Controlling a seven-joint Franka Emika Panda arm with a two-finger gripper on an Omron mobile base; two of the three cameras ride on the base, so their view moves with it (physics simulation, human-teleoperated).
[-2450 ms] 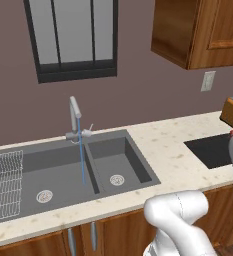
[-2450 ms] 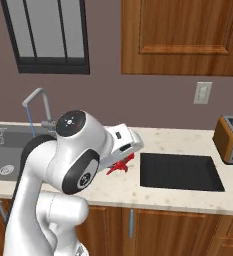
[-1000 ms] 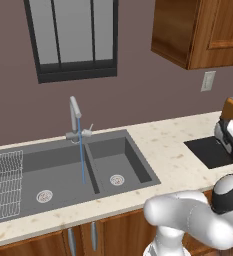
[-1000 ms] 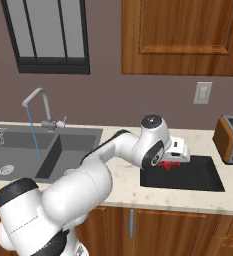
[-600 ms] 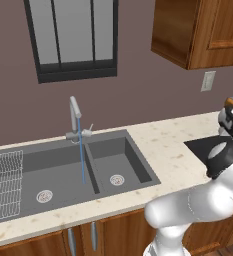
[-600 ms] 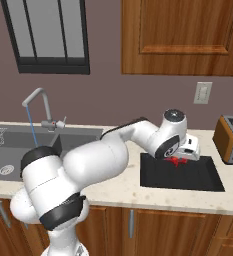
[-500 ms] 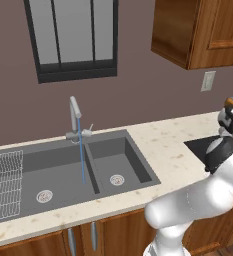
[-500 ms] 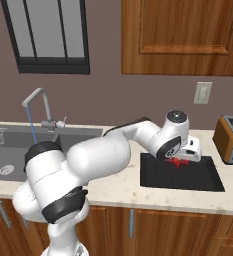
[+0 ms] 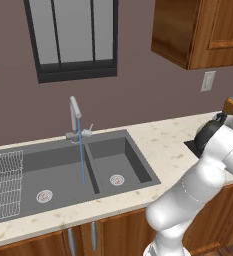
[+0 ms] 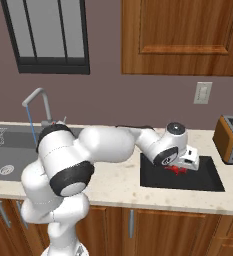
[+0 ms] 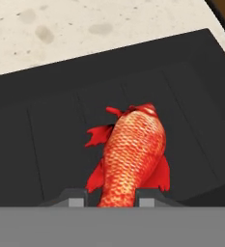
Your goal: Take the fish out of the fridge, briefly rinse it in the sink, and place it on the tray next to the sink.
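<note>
Claw (image 11: 105,198) grips the fish (image 11: 131,150) low over the black tray (image 11: 46,140); best lower it flat, then let go gently.

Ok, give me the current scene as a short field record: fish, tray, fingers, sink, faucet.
fish: red-orange fish between the fingers, over the tray; contact with the tray cannot be told
tray: black tray on the counter, right of the sink
fingers: gripper shut on the fish, low over the tray
sink: double-basin sink, wire dish rack in the left basin, right basin without items
faucet: faucet with a thin stream running into the left basin
</note>
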